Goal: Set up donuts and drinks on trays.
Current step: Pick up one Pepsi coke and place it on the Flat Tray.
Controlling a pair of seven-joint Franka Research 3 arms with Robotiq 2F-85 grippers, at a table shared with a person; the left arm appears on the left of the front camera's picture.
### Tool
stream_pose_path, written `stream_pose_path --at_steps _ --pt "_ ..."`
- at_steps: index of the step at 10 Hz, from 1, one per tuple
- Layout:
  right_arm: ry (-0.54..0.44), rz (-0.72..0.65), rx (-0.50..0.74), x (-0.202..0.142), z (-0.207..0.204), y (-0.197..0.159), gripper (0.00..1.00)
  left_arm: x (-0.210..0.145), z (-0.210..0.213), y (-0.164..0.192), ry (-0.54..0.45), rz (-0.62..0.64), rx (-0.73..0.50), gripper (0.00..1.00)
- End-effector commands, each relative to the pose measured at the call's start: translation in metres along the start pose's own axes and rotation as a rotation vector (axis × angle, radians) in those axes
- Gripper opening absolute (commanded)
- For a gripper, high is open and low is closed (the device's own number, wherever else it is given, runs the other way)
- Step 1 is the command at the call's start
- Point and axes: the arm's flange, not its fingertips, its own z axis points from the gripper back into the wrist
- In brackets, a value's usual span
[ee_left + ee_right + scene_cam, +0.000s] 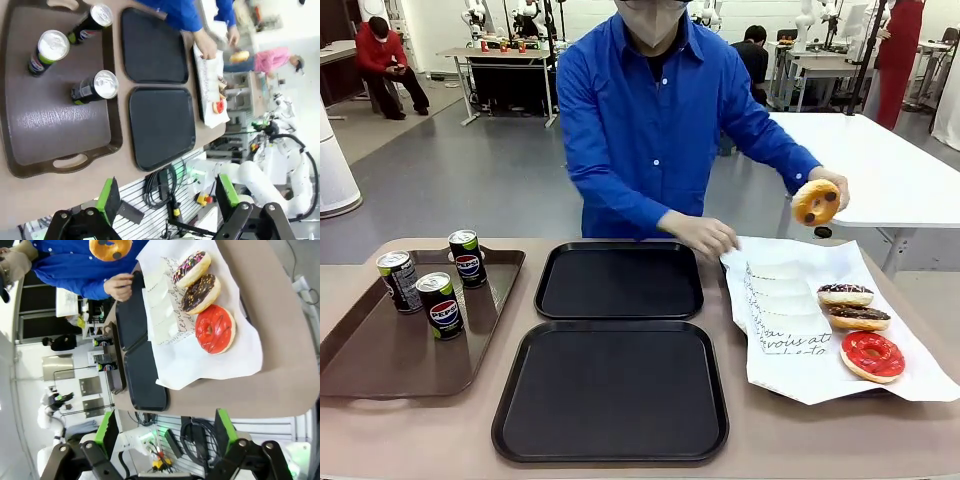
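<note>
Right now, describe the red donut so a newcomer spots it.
On the white paper sheet at the table's right end, three donuts lie in a row. The red donut is nearest the robot's side, the only one iced red; the chocolate donuts beyond it are dark.

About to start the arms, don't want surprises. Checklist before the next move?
1. Near tray and far tray free for loading: ok.
2. Three Pepsi cans upright on brown tray: ok.
3. Left pincer open, nothing held: ok.
4. Right pincer open, nothing held: ok.
5. Person out of workspace: not ok; one hand sits by the far tray's corner, other hand holds a golden donut aloft.
6. Three iced donuts lying on white paper: ok.
</note>
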Motion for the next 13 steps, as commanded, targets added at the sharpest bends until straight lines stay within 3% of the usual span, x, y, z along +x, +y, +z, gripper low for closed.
stream_pose_path --at_steps 1,4,6,10,13 --pt "0.008 0.0 0.006 -0.001 0.0 0.0 1.0 0.017 -0.004 -0.047 0.101 -0.036 0.232 1.0" --pt "0.008 0.0 0.006 -0.001 0.0 0.0 1.0 0.068 -0.079 -0.08 0.288 -0.044 0.701 1.0" --pt "0.008 0.0 0.006 -0.001 0.0 0.0 1.0 0.087 -0.127 -0.085 0.317 -0.054 0.807 1.0" --pt "0.008 0.0 0.006 -0.001 0.0 0.0 1.0 0.107 -0.198 -0.066 0.223 -0.073 0.851 1.0" --pt "0.008 0.0 0.006 -0.001 0.0 0.0 1.0 0.104 -0.194 -0.071 0.263 -0.091 0.837 1.0"
